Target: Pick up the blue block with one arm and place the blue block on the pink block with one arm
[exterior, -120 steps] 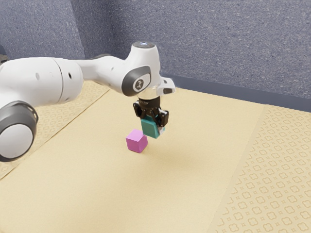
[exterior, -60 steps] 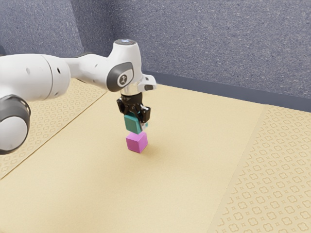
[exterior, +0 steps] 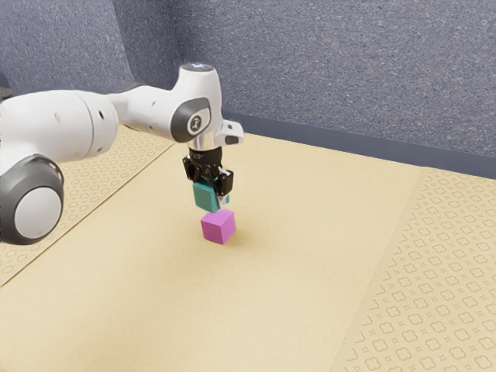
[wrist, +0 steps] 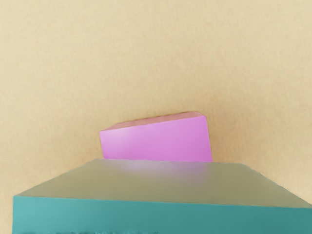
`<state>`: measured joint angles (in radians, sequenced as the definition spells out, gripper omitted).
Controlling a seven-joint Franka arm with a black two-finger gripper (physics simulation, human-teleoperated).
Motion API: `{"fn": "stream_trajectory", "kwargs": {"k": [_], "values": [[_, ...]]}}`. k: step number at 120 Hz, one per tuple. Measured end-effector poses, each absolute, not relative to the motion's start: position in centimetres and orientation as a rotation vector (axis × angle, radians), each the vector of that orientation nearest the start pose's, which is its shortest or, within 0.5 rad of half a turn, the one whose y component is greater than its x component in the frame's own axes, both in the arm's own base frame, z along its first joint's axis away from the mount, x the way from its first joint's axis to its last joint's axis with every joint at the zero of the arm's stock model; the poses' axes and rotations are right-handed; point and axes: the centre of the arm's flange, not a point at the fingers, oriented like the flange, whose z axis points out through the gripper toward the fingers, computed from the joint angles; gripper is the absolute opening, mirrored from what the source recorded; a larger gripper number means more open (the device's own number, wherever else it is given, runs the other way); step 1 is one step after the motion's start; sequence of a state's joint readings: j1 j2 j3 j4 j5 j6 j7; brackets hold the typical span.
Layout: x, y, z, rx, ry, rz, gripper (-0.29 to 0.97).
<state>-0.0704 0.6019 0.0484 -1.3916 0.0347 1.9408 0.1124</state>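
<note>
In the exterior view, the arm is reaching in from that view's left and pointing the gripper straight down over the table. The jaws are standing about a block's width apart and pressing the blue block from two sides, so the block is hanging between the fingertips, clear of the table. The pink block is sitting on the table directly below the jaws, slightly off toward the exterior view's right. The held block's underside is coming very close to its top, and I cannot tell whether the two are touching. In the wrist view, the blue block is showing as a broad teal slab right under the hand. The pink block is peeking out past its far edge, lower down and turned at a slight angle to it, and is lying on the bare tan table.
</note>
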Motion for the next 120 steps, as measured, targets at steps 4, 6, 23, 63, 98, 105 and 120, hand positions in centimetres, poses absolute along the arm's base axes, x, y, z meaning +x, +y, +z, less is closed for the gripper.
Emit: {"fn": "stream_trajectory", "kwargs": {"k": [4,6,23,63,98,105,120], "values": [[71.3,-2.0,35.0,-3.074,0.245,0.093,0.36],[71.3,-2.0,34.8,-3.074,0.247,0.096,0.36],[71.3,-2.0,33.8,-3.073,0.266,0.112,0.36],[71.3,-1.9,33.1,-3.074,0.229,0.102,0.36],[71.7,-1.9,33.3,-3.078,0.16,0.059,0.36],[71.7,-1.9,33.3,-3.078,0.148,0.05,0.36],[71.7,-1.9,33.2,-3.08,0.126,0.044,0.37]]}}
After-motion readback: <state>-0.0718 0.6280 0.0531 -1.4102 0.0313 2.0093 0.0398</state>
